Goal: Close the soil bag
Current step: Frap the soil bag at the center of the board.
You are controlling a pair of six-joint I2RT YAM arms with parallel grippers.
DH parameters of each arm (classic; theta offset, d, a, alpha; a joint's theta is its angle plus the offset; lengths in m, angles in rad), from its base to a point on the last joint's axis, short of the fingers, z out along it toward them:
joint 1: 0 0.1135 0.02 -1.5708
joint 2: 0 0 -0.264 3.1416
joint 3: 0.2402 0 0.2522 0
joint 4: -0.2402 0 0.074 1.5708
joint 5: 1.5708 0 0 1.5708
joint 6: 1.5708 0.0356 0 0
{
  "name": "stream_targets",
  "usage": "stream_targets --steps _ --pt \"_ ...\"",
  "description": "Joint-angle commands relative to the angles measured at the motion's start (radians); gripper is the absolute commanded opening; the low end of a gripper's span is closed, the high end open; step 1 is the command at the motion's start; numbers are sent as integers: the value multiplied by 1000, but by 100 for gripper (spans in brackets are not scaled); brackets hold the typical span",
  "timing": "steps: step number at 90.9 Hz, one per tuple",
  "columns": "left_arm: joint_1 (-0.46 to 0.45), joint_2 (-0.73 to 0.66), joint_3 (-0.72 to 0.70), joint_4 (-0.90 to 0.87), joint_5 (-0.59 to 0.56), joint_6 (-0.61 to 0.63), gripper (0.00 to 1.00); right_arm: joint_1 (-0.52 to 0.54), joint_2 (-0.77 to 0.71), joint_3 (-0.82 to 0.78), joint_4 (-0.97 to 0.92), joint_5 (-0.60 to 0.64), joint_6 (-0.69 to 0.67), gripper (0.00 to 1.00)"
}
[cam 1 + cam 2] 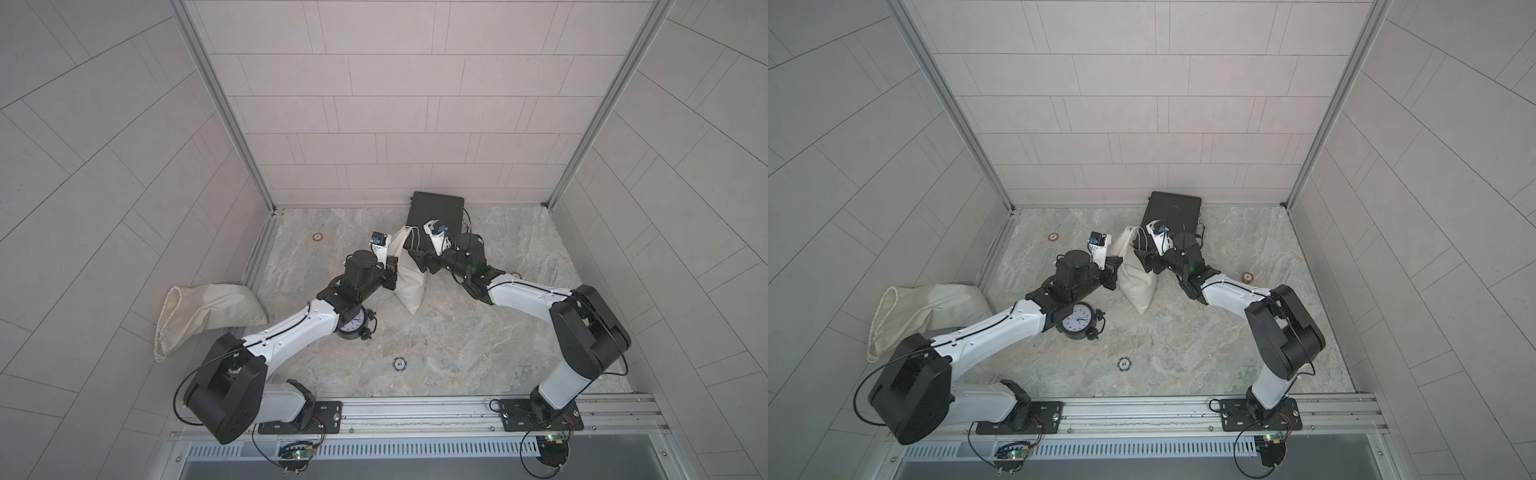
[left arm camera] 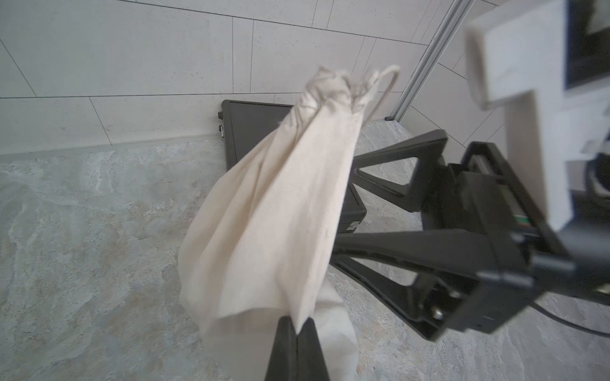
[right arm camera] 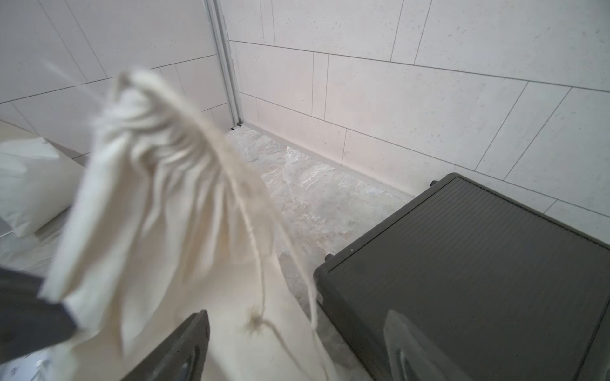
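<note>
Soil bag (image 1: 409,272) sits mid bench (image 1: 457,332) btwn the arms w/ mouth bunched tight, L gripper (image 2: 298,326) fingers (image 2: 284,349) clamped on its cloth, R gripper (image 3: 297,326) fingers apart & drawstring (image 3: 260,283) dangling free, so closing looks approx done, maybe a final tug left.

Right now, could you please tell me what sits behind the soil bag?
A black case lies flat behind the soil bag, by the back wall; the bag hides part of it.
</note>
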Motion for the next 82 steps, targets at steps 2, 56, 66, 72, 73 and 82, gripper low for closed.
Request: stream_targets --steps 2,56,66,72,73,82 --pt "-6 -14 -1 25 33 15 0 4 54 51 115 37 13 87" --pt "-6 6 -17 -98 -204 -71 0 -63 -35 71 117 117 74 0" --pt "-5 44 -33 -161 -311 -148 0 -71 -180 64 20 124 74 0" --pt "-5 79 -37 -191 -353 -194 0 -70 -254 74 -42 116 79 0" --pt "-4 85 -36 -193 -356 -199 0 -70 -263 75 -51 113 81 0" --pt "-3 131 -26 -193 -347 -223 0 -62 -329 95 -120 70 84 0"
